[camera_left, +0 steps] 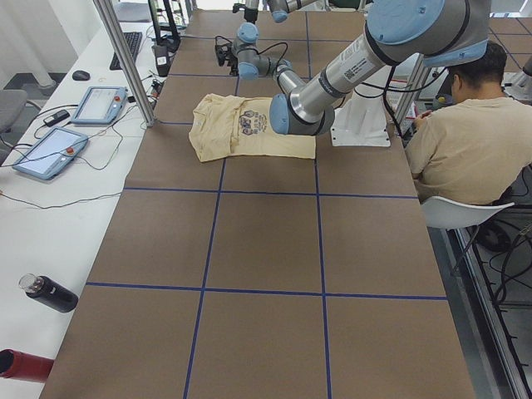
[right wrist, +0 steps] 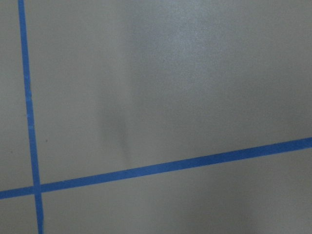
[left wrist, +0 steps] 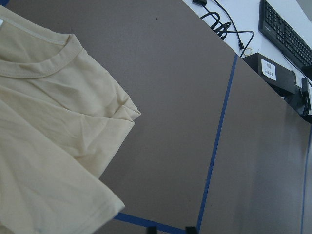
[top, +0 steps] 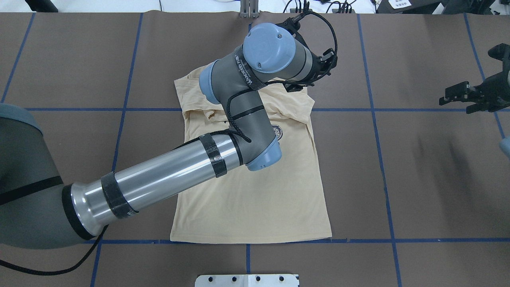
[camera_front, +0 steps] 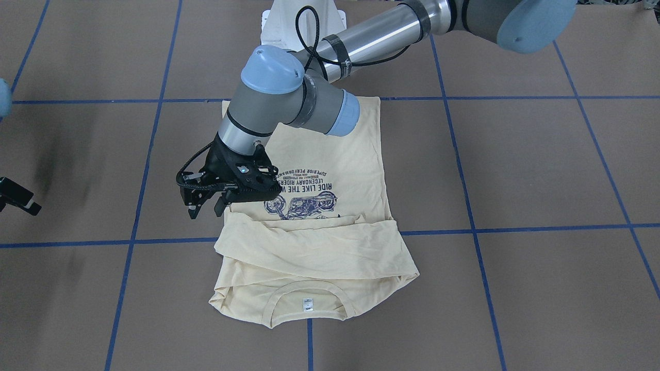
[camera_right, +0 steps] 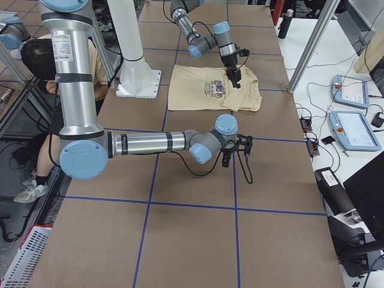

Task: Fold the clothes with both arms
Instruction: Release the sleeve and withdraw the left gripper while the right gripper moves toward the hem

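With its sleeves apparently folded in, the T-shirt [camera_front: 319,247] lies flat mid-tabletop [camera_front: 541,170]; the left claw [camera_front: 206,211] hangs open and empty beside its edge and the right claw [top: 456,103], seemingly open, waits well aside, so the halving fold likely needs both gripping one end's corners.

Table [camera_front: 541,170]: long, top covered w/ a brown sheet. Blue tape lines [camera_front: 515,98] mark a grid of big squares on it. White pedestal base [camera_left: 366,120] stands at the robot-side edge, approx mid-length. T-shirt [camera_front: 319,252] lies flat just in front of it, mid-table, print side up. Hem is twd the robot-side edge, collar & neck label [camera_front: 308,304] twd the operators' edge. A band of the shirt's own fabric is folded across btwn print & collar. Along the operators' edge a white worktop [camera_left: 50,216] carries a pendant [camera_left: 104,104], a 2nd pendant [camera_left: 50,152], keyboard [camera_left: 133,48], mouse [camera_left: 81,75], black bottle [camera_left: 48,293] & red bottle [camera_left: 21,366]. Can't tell if it's the same table.
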Available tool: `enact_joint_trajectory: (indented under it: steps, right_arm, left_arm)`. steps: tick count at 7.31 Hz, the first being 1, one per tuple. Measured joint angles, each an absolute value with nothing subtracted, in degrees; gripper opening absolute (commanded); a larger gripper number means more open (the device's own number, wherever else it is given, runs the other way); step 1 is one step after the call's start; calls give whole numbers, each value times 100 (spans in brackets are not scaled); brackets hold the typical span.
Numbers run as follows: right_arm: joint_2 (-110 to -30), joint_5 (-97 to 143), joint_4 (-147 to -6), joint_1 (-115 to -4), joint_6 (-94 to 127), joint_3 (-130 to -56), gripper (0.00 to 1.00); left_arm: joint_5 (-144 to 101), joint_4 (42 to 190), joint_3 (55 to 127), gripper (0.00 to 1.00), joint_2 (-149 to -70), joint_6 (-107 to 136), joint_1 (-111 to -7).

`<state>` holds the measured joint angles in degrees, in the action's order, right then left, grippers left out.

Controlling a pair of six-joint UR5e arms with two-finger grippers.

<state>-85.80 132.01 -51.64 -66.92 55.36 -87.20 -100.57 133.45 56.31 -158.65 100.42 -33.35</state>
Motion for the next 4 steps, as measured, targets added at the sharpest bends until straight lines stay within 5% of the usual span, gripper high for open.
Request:
enact_joint_trajectory:
  steps: [2,4]
  right_arm:
    - [-8558,13191,-5152,-6507,6225,-9017,100]
    - [-8658,12834,-4994,-5817,7844,-9708,100]
  left_arm:
    - [-10342,13293,6132,76,-15451,10138,-3331]
    - [-10817,13053,7711,75,-14189,10135,-3332]
